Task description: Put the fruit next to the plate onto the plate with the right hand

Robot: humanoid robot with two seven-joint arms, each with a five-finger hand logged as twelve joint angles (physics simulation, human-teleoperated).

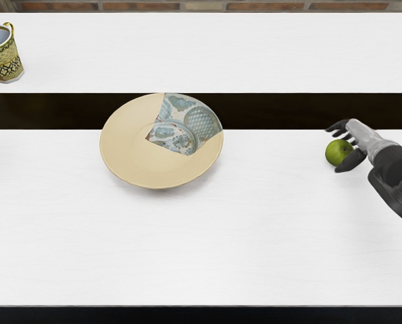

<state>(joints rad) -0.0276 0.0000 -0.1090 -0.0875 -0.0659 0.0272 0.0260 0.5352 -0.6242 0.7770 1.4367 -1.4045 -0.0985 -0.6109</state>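
White bench (187, 256) lay below me; the green apple (337, 151) sat well apart from the plate (130, 158), at its three o'clock. My right hand (361, 140) was open, fingers bracketing it, unclosed. Firm, smooth, light, I judged: grip across its widest girth.

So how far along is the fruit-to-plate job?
Done: nothing placed; the plate holds no fruit. In hand: the right hand sits open at the green fruit, which lies on the table right of the plate. Left: grasp, lift, carry, set down.
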